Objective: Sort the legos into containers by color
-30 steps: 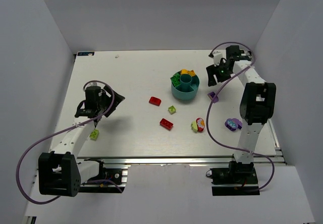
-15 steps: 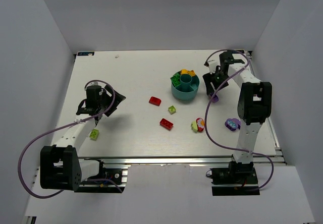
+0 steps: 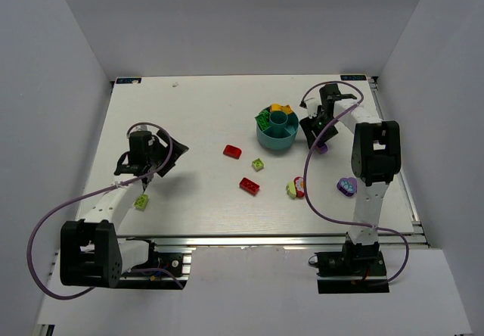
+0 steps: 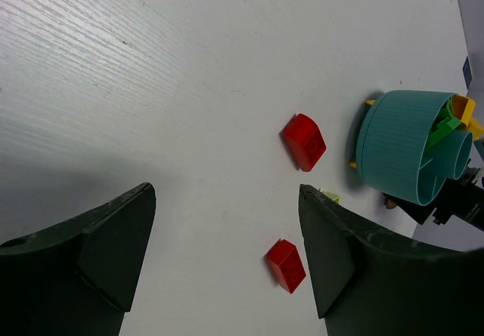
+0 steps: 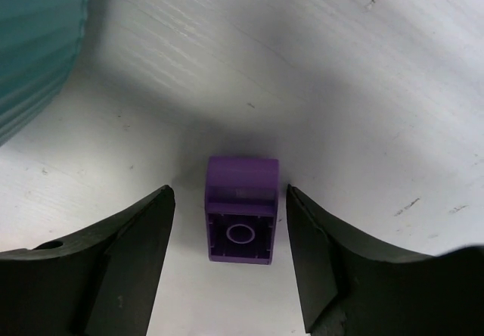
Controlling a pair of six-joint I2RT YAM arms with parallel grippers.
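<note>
The right gripper [image 5: 228, 203] is sitting open around a purple brick [image 5: 241, 209]; the left gripper [image 4: 227, 200] is hanging open.

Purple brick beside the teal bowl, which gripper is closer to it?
Right. The right gripper is open with a finger on either side of the purple brick; the left gripper hangs open far across the table.
</note>
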